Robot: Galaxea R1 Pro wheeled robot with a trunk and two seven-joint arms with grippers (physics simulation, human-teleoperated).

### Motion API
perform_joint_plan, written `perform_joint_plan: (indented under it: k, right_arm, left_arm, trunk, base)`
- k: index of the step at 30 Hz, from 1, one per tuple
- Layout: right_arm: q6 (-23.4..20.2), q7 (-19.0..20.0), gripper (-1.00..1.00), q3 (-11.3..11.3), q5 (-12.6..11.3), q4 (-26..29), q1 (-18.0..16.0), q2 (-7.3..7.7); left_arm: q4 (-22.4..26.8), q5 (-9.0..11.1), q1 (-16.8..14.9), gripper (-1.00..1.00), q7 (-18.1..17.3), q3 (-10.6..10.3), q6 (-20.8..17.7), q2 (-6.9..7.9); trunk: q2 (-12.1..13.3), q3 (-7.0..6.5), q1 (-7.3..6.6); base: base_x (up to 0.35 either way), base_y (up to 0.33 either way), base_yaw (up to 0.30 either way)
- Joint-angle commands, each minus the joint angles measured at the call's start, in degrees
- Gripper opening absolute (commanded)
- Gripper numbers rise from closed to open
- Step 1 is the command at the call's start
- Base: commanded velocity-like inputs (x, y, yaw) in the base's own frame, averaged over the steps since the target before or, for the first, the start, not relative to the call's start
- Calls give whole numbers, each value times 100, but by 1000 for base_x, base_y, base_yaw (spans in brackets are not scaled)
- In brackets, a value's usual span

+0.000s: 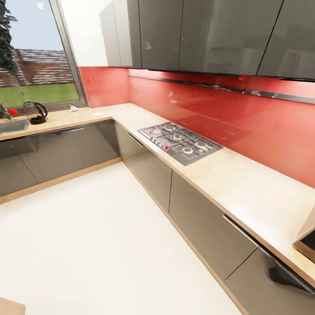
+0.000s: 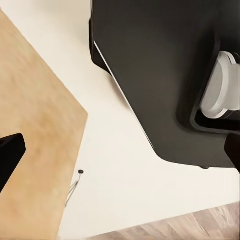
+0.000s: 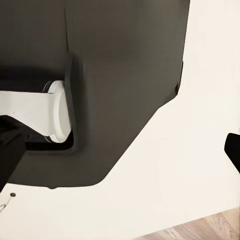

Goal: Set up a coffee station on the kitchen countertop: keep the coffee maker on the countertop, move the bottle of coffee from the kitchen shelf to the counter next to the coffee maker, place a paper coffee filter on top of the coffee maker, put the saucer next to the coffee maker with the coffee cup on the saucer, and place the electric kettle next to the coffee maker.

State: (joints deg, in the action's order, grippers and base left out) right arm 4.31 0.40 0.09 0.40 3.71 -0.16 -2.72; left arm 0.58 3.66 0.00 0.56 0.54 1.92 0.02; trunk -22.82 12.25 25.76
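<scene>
The rounded clear glass electric kettle (image 1: 35, 112) with its black base, lid and loop handle stood on the light wood-tone kitchen countertop (image 1: 245, 183) under the window (image 1: 37, 57), far off at the left arm of the L-shaped worktop, just beside the steel sink (image 1: 12, 126). A small flat white saucer (image 1: 96, 114) (as best it could be made out) lay further along that counter near the corner. The five-burner steel gas hob (image 1: 180, 142) sat midway down the nearer run, against the glossy red backsplash (image 1: 227, 118).

Both wrist views looked down at the robot's own dark base over pale floor. In each, black fingertips sat at opposite edges, so both grippers appeared to stand apart, holding nothing.

The kettle would likely be light if empty, rigid, smooth and breakable; the loop handle looked the safest hold.
</scene>
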Motion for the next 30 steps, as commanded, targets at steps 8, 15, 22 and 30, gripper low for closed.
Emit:
perform_joint_plan:
  k: [8,15,22,30]
  right_arm:
    - [17,4,100,-1,4,-2,-2,0]
    - [17,4,100,-1,4,-2,-2,2]
    - [17,4,100,-1,4,-7,-2,0]
    - [17,4,100,-1,4,-6,-2,0]
  left_arm:
    - [3,38,0,100,6,-1,11,-2]
    - [3,38,0,100,6,-1,14,-2]
    - [15,38,0,100,-42,-1,40,-9]
    - [430,38,0,100,-91,9,47,-34]
  trunk:
    - [-10,55,3]
    - [-10,96,3]
    - [-10,136,3]
    - [-10,183,3]
  base:
    - [0,0,227]
    - [0,0,227]
    - [0,0,227]
    - [0,0,227]
